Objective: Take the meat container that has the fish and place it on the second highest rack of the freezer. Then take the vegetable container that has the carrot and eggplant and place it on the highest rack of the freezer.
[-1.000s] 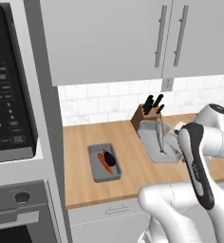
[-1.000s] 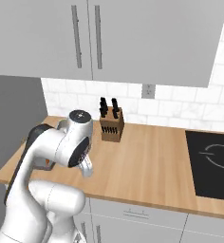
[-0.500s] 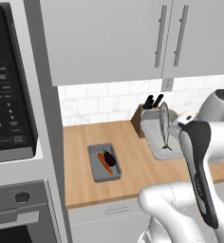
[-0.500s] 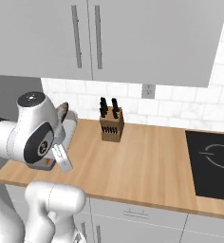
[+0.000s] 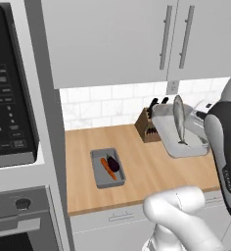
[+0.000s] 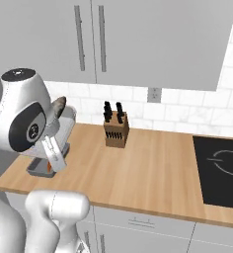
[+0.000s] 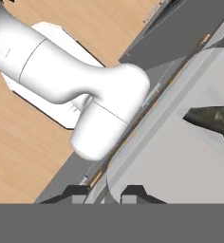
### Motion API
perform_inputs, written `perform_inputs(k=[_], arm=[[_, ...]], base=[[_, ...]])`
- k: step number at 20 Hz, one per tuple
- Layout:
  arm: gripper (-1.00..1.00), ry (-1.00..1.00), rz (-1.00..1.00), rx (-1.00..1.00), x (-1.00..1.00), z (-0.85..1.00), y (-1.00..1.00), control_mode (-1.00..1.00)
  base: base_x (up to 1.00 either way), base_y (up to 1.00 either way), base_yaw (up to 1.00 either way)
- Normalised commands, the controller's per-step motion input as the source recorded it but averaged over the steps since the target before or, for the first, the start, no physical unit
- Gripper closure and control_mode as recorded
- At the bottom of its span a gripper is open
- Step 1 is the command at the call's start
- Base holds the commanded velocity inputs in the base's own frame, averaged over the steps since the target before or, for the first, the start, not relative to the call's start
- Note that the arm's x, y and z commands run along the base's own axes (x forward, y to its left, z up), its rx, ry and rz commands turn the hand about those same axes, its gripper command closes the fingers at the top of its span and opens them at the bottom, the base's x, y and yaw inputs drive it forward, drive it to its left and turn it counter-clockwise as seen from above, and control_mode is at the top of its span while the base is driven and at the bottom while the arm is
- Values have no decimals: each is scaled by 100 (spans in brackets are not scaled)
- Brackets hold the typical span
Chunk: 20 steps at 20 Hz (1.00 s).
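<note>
While the wooden counter (image 5: 137, 162) stretches under the grey wall cabinets (image 5: 137, 39) and a microwave (image 5: 10, 98) fills the tall unit at the left base view's left edge, the meat container (image 5: 178, 135) hangs above the counter, tilted steeply, just right of the knife block (image 5: 147, 126). It is a pale grey tray, and the fish (image 5: 179, 117) lies lengthwise in it, head toward the upper rim. In the right base view the same tray sits close behind the arm's big white joint, with the fish's tip poking out above it. A black cooktop (image 6: 222, 170) is set into the counter at the far right there. The gripper (image 7: 104, 192) has its two dark fingertips closed on the tray's rim, one on each side of the thin wall, in the hand view. The vegetable container (image 5: 107, 168) rests flat on the counter, well apart from the lifted tray, toward the microwave side. Inside it the carrot (image 5: 107, 169) and the eggplant (image 5: 113, 163) lie side by side, touching.
</note>
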Motion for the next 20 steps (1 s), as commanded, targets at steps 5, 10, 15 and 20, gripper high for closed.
perform_inputs(k=[5,10,15,20], arm=[[100,1,0,1,-4,0,0,-100],[100,6,0,0,-9,0,0,-100],[100,3,0,0,-2,-1,0,100],[100,0,0,0,0,0,0,100]], base=[[0,0,0],[0,0,0],[-47,0,0],[-100,2,23]])
